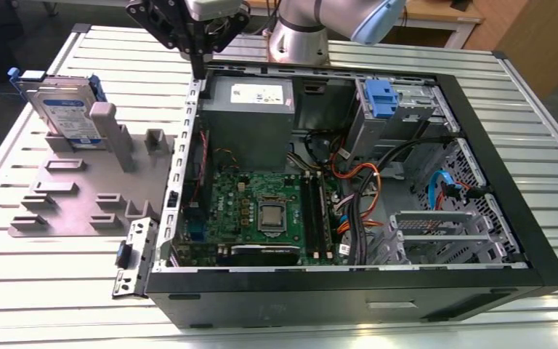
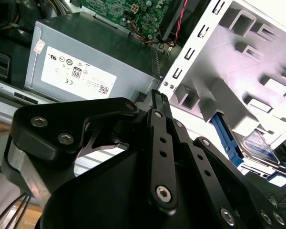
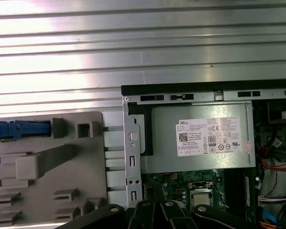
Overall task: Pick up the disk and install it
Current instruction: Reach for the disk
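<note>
**Surface and room.** The counter (image 1: 551,145) is a bench of ribbed, silver metal slats running across the exterior view. Wooden furniture (image 1: 536,36) stands beyond its far right corner. An open black computer case (image 1: 357,280) lies on its side on the counter, towards the exterior view's right. Inside it are a grey power-supply box (image 1: 250,109) with a white sticker at the far left, a green motherboard (image 1: 259,211) nearer, and a blue clip (image 1: 381,98) in the far bay. A grey moulded fixture plate (image 1: 75,196) lies flat on the counter, just beside the case on the exterior view's left.

**Disk.** The disk (image 1: 66,109) stands on edge in a slot at the far left of the fixture plate, leaning slightly. It is a flat, silver-grey rectangle with a blue-and-white label on its broad face. A blue plastic bracket runs along its edges. In the first wrist view, the disk (image 3: 21,130) shows as a blue strip at the plate's corner. In the second wrist view, the disk (image 2: 255,145) shows past a grey post of the plate.

**Gripper.** The gripper (image 1: 198,71) hangs from the arm (image 1: 298,36) over the far left corner of the case, beside the power-supply box. It is apart from the disk. The jaws are clenched together, with nothing between them. In the second wrist view, the gripper (image 2: 157,95) tapers to a single tip.
</note>
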Action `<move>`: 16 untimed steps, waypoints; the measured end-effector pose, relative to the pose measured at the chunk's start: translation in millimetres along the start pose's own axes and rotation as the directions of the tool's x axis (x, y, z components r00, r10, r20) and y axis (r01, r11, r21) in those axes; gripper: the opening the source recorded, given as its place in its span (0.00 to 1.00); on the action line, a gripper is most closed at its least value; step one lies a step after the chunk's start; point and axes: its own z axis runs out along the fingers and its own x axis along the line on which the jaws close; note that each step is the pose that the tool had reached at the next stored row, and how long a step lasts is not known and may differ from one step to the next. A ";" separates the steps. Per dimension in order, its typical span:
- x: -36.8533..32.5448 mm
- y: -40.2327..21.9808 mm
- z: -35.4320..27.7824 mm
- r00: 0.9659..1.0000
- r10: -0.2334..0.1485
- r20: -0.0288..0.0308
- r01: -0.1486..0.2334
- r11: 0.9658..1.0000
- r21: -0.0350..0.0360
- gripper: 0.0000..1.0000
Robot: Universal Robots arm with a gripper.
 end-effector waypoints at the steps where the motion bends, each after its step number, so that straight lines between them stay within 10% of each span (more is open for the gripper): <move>1: 0.2 0.0 0.1 1.000 0.000 0.000 0.000 1.000 0.000 0.11; 16: 2.4 -0.2 0.6 1.000 0.000 -0.002 0.000 1.000 0.000 0.11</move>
